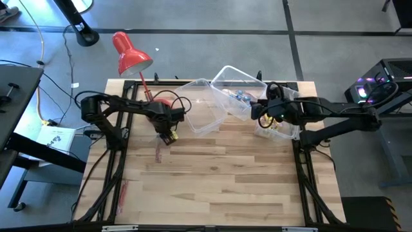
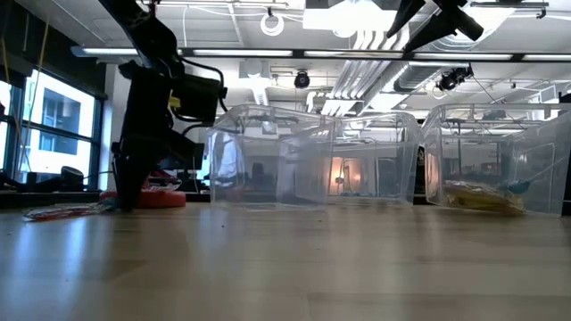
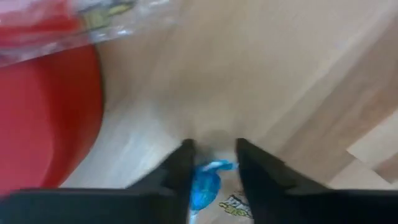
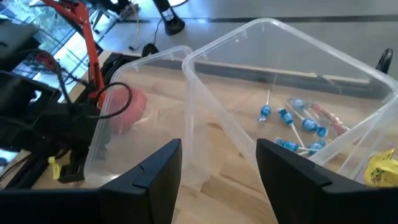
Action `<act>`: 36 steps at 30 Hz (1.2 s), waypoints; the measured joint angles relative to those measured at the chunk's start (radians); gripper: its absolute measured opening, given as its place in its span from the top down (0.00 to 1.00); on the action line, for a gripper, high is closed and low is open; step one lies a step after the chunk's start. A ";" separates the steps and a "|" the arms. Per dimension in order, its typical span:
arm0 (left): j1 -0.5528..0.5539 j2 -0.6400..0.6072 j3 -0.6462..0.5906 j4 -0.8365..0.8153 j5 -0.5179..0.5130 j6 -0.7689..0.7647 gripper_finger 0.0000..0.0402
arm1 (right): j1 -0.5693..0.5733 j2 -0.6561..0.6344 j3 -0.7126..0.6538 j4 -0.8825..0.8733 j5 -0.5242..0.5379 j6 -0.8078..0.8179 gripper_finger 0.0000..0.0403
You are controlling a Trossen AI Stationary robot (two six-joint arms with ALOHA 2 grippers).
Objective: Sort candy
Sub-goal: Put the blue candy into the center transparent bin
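We see the left gripper (image 1: 168,136) low over the wooden table (image 1: 219,187), just in front of the red lamp base (image 3: 43,118). In its wrist view a blue-wrapped sweet (image 3: 204,185) sits between the two dark fingers (image 3: 177,171), and a yellow packet (image 3: 235,204) lies on the wood right beside it. The fingers stand a little apart with the blue piece in the gap — whether they actually pinch it, we cannot tell.

The right gripper (image 4: 217,165) hovers above the clear bins at the back of the table, its fingers spread and holding nothing. Below it, one tilted bin (image 4: 348,68) holds a cluster of blue sweets on sticks (image 4: 292,121) and what looks like a red-pink piece beside them. The neighbouring bin (image 4: 124,81) looks bare inside. A third bin (image 2: 535,134), on the right of the table, holds yellow packets (image 2: 482,198), which also show at the edge of the right wrist view.

Loose candy lies on the open table too — a few slim red sticks (image 1: 158,153) close to the left gripper, and another red stick (image 1: 122,192) near the left edge. The red lamp (image 1: 132,55) stands at the table's back left corner.
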 joint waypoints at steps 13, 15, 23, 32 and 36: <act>0.003 -0.292 0.008 -0.082 0.114 -0.032 1.00 | 0.000 0.000 0.000 -0.002 -0.024 0.000 0.50; -0.032 -0.374 0.019 -0.052 0.164 -0.039 1.00 | 0.000 0.000 0.000 -0.001 -0.039 0.000 0.50; -0.221 -0.599 0.036 0.462 0.289 -0.210 1.00 | 0.010 -0.044 0.018 0.052 -0.246 -0.103 0.50; -0.259 -0.369 0.119 1.018 0.189 -0.220 1.00 | 0.038 -0.087 0.089 0.088 -0.245 -0.204 0.50; -0.230 -0.188 0.275 1.015 0.178 -0.111 1.00 | 0.038 -0.087 0.135 0.109 -0.242 -0.262 0.50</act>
